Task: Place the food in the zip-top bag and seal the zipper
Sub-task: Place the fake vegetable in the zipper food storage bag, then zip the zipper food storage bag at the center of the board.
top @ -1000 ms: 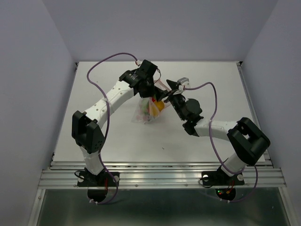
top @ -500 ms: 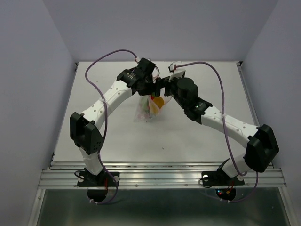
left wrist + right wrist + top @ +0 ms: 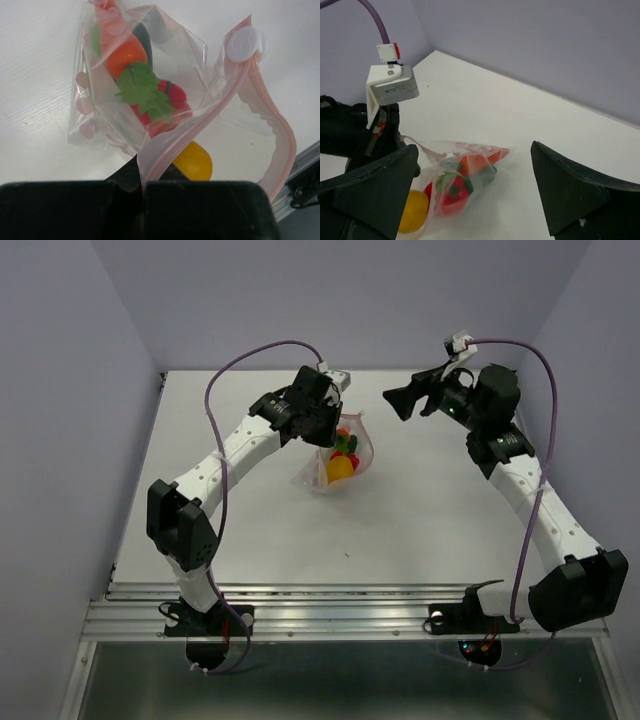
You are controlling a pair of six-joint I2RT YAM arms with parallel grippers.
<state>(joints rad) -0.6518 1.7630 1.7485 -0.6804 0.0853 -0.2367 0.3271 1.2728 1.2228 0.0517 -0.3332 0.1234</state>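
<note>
— Where has the food ended up?

— In the clear crinkly plastic bag with pink dots (image 3: 343, 452), out on the white table (image 3: 250, 520). I can pick out a red-orange carrot (image 3: 127, 55) with a green leafy top deep in the bag, a red pepper (image 3: 175, 95) nearer its mouth, and a yellow-orange round toy (image 3: 192, 161) right at the mouth. Whether that last one is fully inside, I can't tell.

— And the arms?

— The left end effector (image 3: 142, 189) is pressed together on the pale-pink zipper strip (image 3: 280, 135) at one end of the bag's mouth, pinching it. The right end effector (image 3: 412, 395) is spread wide, holding nothing, raised off to the bag's right and well apart from it.

— What could go wrong from here?

— The mouth gapes, with the strip bowed out in a loop. If the left arm tips the bag, I'd expect toys to roll out. That pinch takes only a thin bit of film, so a tug from the bag's other end might pull it free. And the yellow toy, so close to the mouth, could get caught between the strip's two halves and block the seal.
</note>
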